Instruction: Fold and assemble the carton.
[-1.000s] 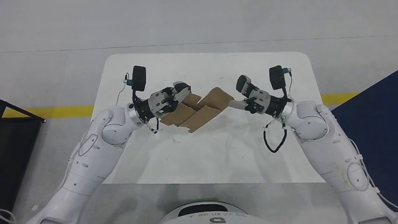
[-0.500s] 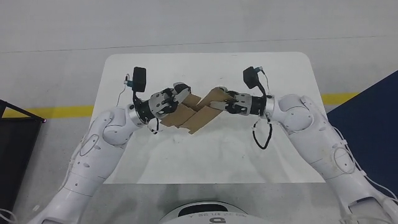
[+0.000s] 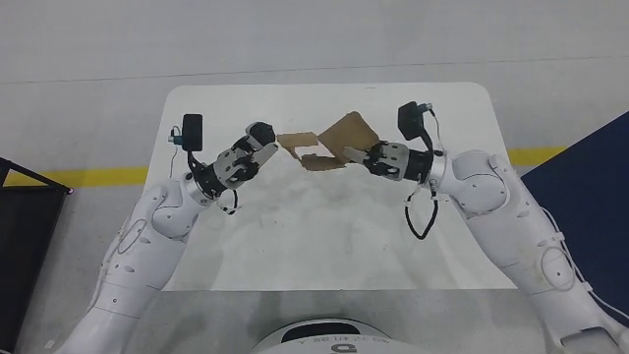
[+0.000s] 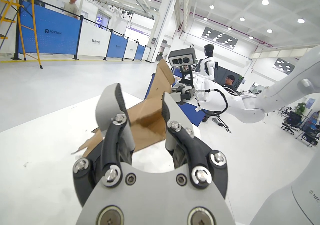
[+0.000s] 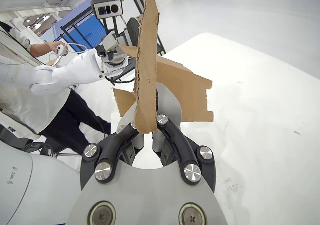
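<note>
Right jaws are clenched on the brown cardboard carton [image 3: 339,138] at its 3 o'clock side. Left jaws sit released at its 9 o'clock end.

Carton [image 5: 146,61]: brown corrugated cardboard, matt, fibrous and uncoated. The cut edges expose the fluted core, and the corners look ragged. Left end effector [image 4: 141,106]: fingers [image 4: 106,111] of smooth grey metal with a satin sheen, faced with black, finely ribbed pads [image 4: 119,101] that look like rubber; links [image 4: 185,141] of matt black plastic; screws [image 4: 172,124] of bright polished metal; base plate [image 4: 155,196] of dull, faintly brushed grey metal. Right end effector [image 5: 147,116]: same materials and finish, as far as can be seen. Surface [image 3: 324,246]: white, matt, smooth, marked by a few small dark scuffs. Floor [image 3: 295,20]: pale grey, smooth, with a faint gloss.
</note>
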You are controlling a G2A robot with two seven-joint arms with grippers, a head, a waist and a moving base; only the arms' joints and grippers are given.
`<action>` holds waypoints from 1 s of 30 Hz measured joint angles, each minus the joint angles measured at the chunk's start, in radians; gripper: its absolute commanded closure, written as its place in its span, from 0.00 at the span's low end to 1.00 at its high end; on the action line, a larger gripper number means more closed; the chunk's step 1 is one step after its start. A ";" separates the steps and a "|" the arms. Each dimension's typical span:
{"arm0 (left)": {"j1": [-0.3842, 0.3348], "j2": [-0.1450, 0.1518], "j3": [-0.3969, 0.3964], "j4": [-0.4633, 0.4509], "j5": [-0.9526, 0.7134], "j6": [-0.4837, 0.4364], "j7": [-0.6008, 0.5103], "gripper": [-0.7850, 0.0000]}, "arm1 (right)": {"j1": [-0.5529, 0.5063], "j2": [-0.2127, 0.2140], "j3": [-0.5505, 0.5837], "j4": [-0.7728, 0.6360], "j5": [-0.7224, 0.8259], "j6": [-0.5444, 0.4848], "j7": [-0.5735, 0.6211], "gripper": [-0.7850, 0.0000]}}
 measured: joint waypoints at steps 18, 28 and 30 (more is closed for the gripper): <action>-0.012 0.005 -0.049 -0.167 0.456 0.021 0.101 0.00 | -0.109 0.004 0.071 -0.077 -0.170 0.041 -0.164 1.00; -0.038 0.000 -0.018 -0.160 0.619 0.064 0.157 0.00 | -0.132 0.007 0.095 -0.086 -0.170 0.037 -0.172 1.00; -0.051 -0.003 -0.003 -0.152 0.635 0.074 0.158 0.00 | -0.136 0.007 0.099 -0.094 -0.179 0.039 -0.170 1.00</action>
